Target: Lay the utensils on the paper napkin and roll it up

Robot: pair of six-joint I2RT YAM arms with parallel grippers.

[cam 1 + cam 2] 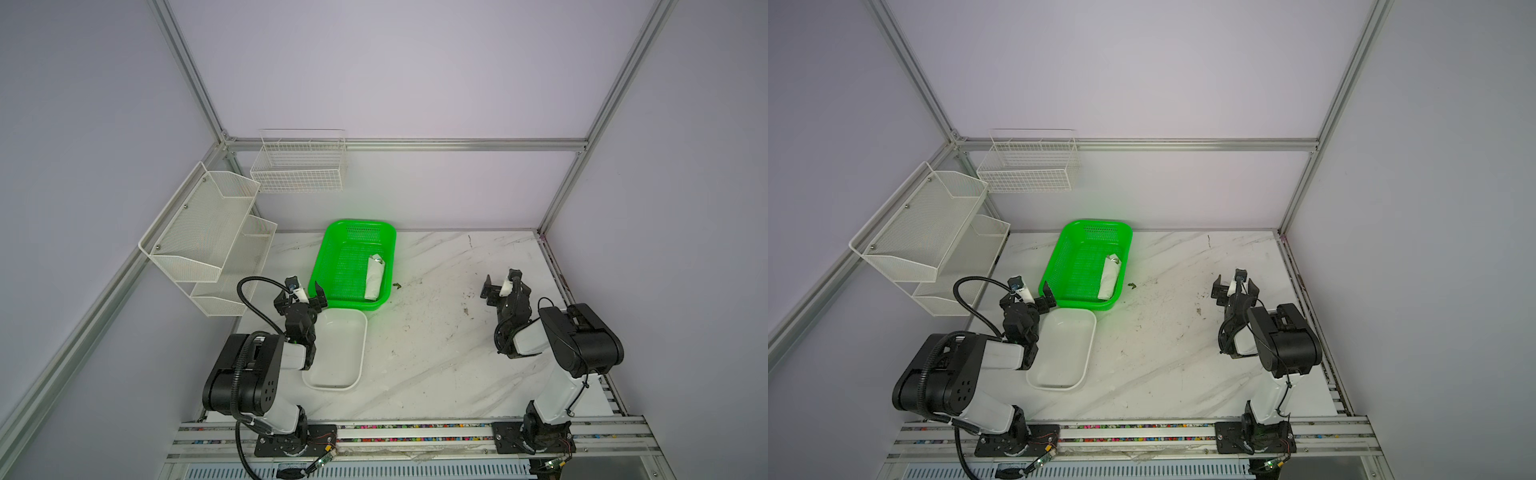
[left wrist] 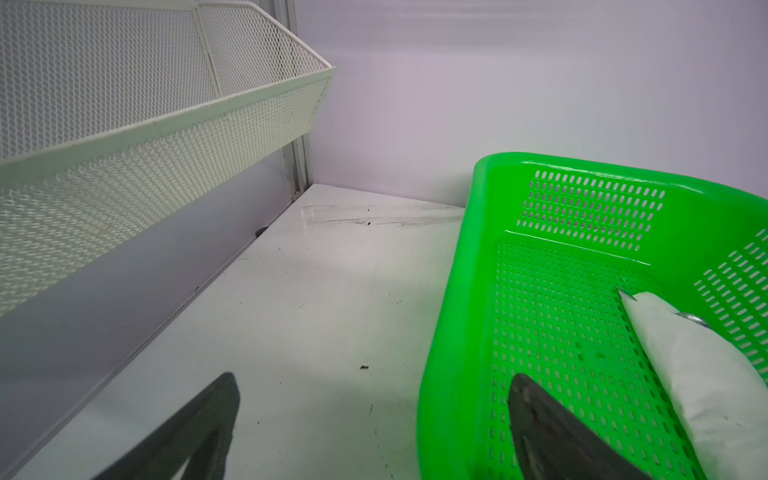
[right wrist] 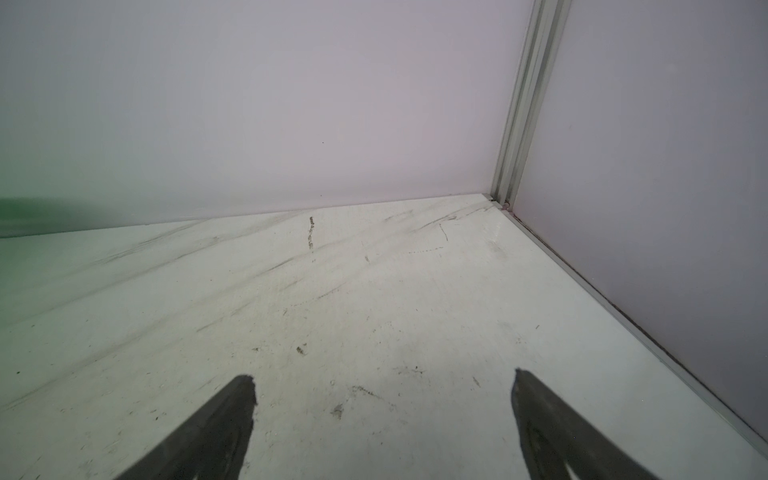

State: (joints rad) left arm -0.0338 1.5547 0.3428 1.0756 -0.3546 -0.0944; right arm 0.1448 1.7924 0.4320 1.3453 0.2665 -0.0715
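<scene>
paper napkin (image 1: 374,279) rolled round the utensils (image 1: 377,260) leans on the 3 o'clock wall of the green basket (image 1: 360,223), probably so it can't unroll; left hand (image 1: 302,296) and right hand (image 1: 505,287) gape wide, empty

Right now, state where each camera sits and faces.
Top views: high at the front, looking down on the white marble-look table, green perforated plastic basket, white plastic tray; both arms, open left hand and right hand show.
Left wrist: on the left arm, facing the basket, rolled white paper napkin, white mesh wall shelf; two fingers show.
Right wrist: on the right arm, facing the table's far corner; fingers show.
Shared: basket and napkin, top and left wrist.
</scene>
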